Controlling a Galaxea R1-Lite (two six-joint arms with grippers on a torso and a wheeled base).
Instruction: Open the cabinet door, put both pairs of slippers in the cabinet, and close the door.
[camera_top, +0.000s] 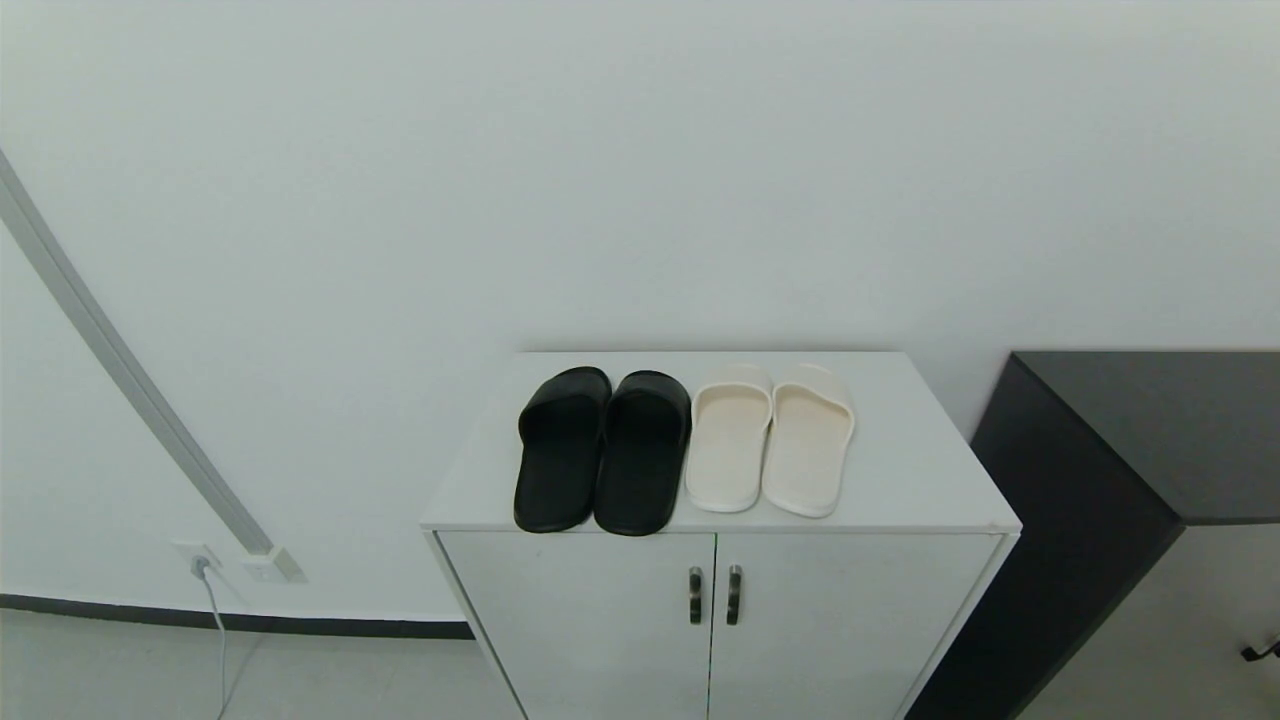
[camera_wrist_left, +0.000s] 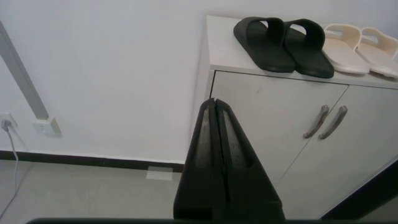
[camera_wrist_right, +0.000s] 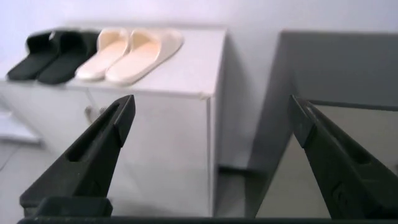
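Note:
A white cabinet (camera_top: 860, 620) stands against the wall with both doors closed and two dark handles (camera_top: 713, 594) at the middle seam. On its top lie a pair of black slippers (camera_top: 600, 450) on the left and a pair of cream slippers (camera_top: 770, 440) on the right, toes toward the wall. My left gripper (camera_wrist_left: 215, 102) is shut, empty, low and to the left of the cabinet (camera_wrist_left: 273, 118), short of the handles (camera_wrist_left: 326, 121). My right gripper (camera_wrist_right: 211, 109) is open and empty, off the cabinet's right front corner (camera_wrist_right: 208, 99), with the slippers (camera_wrist_right: 130, 46) beyond it.
A black cabinet (camera_top: 1120, 480) stands to the white one's right, with a gap between them. A grey cable duct (camera_top: 120, 370) runs down the wall to a socket (camera_top: 195, 555) with a plugged cord at the lower left. Open floor (camera_wrist_left: 81, 193) lies left of the cabinet.

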